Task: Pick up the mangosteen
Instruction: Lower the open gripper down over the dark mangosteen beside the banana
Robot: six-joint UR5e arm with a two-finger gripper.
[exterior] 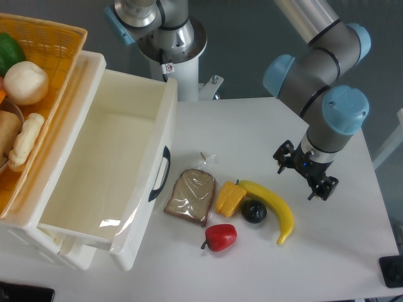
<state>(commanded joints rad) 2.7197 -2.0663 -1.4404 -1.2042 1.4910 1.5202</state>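
Nearest the front edge of the white table [352, 251] lies a red pepper [220, 236], stem toward the left. Just behind it and to its right sits the mangosteen [254, 211], a small glossy black ball resting on the table, touching or nearly touching the inner curve of a yellow banana [274, 207] that arcs around its right side. A yellow pepper [230, 198] lies just left of the mangosteen, and beside that a bagged slice of bread [191, 195].

The gripper [306, 173] hangs farther back and toward the table's right edge, well apart from the mangosteen, with the banana between them. Its dark fingers [326, 187] hold nothing; seen from this angle against the arm, they are spread open.

Along the left edge stands a white drawer unit [113, 163] with its drawer pulled out, the dark handle facing the bread. Behind it a wicker basket [56, 60] is cut off by the frame's left side; its contents are only partly visible.
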